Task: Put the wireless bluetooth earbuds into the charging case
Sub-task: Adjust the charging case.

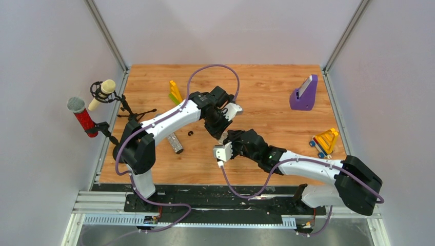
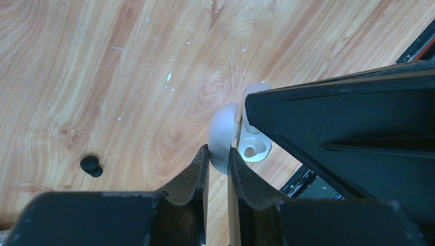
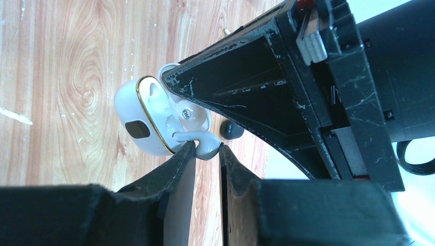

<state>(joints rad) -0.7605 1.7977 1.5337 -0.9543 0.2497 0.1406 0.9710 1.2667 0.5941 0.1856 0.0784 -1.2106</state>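
Observation:
The white charging case (image 3: 134,110) stands open, with a gold rim, at the table's middle. My left gripper (image 2: 219,152) is shut on one half of the case (image 2: 221,134); the hollowed half (image 2: 255,147) shows beside it. My right gripper (image 3: 206,148) is shut on a white earbud (image 3: 204,147), whose stem lies across the open case. The two grippers meet in the top view: left gripper (image 1: 223,133), right gripper (image 1: 229,139). A black earbud (image 2: 91,165) lies on the wood to the left, also in the top view (image 1: 191,134). The same black earbud (image 3: 232,130) shows behind the case.
A grey cylinder (image 1: 175,143) lies left of the grippers. A purple stand (image 1: 303,94) is at the back right, a coloured toy (image 1: 324,142) at the right edge, yellow-green blocks (image 1: 175,92) at the back. Two microphones (image 1: 84,118) stand on the left. A white sliver (image 3: 15,117) lies on the wood.

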